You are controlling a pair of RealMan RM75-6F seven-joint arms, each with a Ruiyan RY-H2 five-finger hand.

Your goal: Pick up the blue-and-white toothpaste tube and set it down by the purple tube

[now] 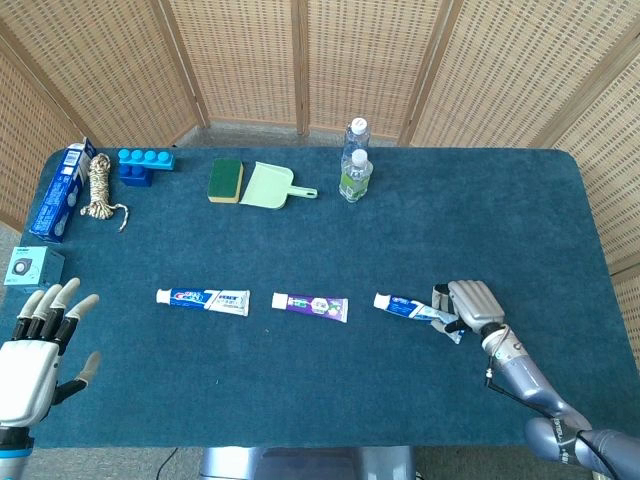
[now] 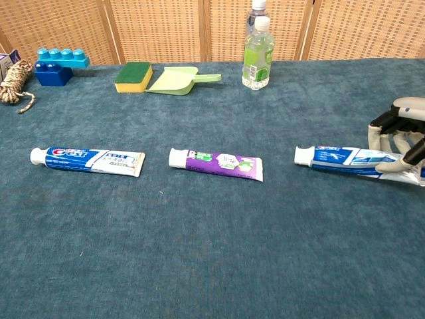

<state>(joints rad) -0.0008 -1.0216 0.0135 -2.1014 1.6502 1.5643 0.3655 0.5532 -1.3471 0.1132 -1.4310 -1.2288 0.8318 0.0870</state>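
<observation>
Blue-and-white toothpaste tube (image 1: 408,307) is pinched at its tail by the right hand (image 1: 471,305) — that end grip could let it swing or slip before reaching the purple tube (image 1: 311,305); the left hand (image 1: 30,360) is spread, empty.

The right hand (image 2: 400,138) runs off the chest view's edge and covers the crimped end of the blue-and-white toothpaste tube (image 2: 340,157) beneath its fingers, while the left hand (image 1: 35,352), opposite it across the desk (image 1: 330,400), is cut at the wrist in the head view.
</observation>
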